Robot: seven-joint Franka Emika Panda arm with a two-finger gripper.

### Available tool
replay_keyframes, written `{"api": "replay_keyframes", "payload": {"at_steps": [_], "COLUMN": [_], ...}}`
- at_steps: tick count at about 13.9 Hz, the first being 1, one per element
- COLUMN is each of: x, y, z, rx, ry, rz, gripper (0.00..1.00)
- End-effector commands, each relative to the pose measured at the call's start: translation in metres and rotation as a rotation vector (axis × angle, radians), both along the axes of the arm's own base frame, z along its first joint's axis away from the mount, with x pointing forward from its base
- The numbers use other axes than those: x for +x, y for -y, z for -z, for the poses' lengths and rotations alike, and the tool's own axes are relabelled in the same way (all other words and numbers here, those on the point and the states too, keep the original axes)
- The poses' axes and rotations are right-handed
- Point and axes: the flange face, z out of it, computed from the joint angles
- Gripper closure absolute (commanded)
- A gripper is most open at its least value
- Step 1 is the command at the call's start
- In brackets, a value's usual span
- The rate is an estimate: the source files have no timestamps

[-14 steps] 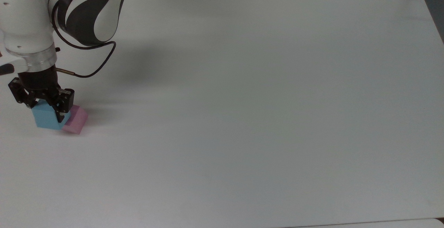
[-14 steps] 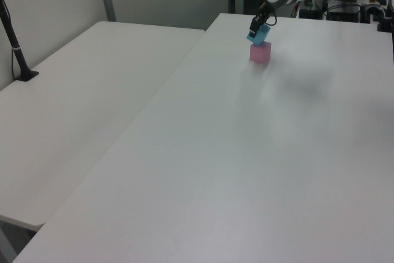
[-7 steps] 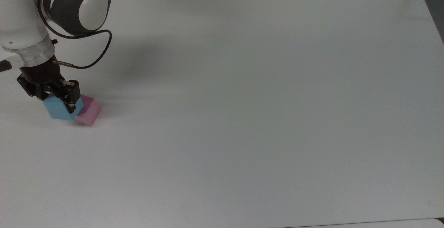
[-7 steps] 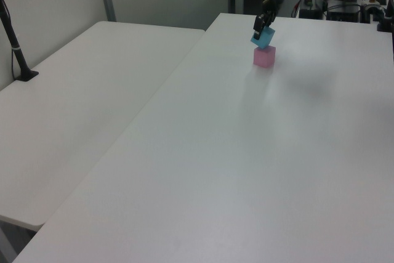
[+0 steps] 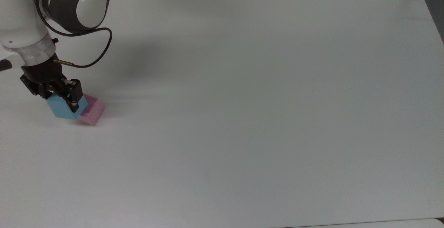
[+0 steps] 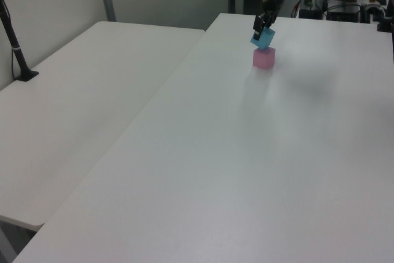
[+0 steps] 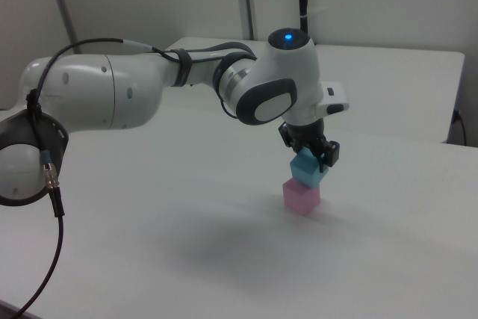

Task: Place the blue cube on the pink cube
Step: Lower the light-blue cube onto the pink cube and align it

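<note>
No readable text, label, brand, number or sign appears on the white and grey robot arm (image 7: 149,95), the two small matte cubes or the plain white table top (image 5: 260,99).

Top view: high above the table (image 5: 242,117), looking steeply down; arm at the top view's left edge.
Left view: low, far down the table (image 6: 258,164), arm distant at top.
Right view: close, level with the arm (image 7: 149,95).
Shared: the stacked cubes (image 7: 302,181) under the gripper (image 7: 310,156).
</note>
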Motion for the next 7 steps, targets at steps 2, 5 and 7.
{"api": "replay_keyframes", "payload": {"at_steps": [2,5,7], "x": [-0.011,-0.016,-0.014], "y": [-0.007,-0.013,-0.015], "z": [-0.032,-0.024,-0.017], "rx": [0.054,0.077,0.076], "ry": [-0.005,-0.060,-0.070], "rz": [0.004,-0.016,-0.019], "gripper": [0.96,0.96,0.95]}}
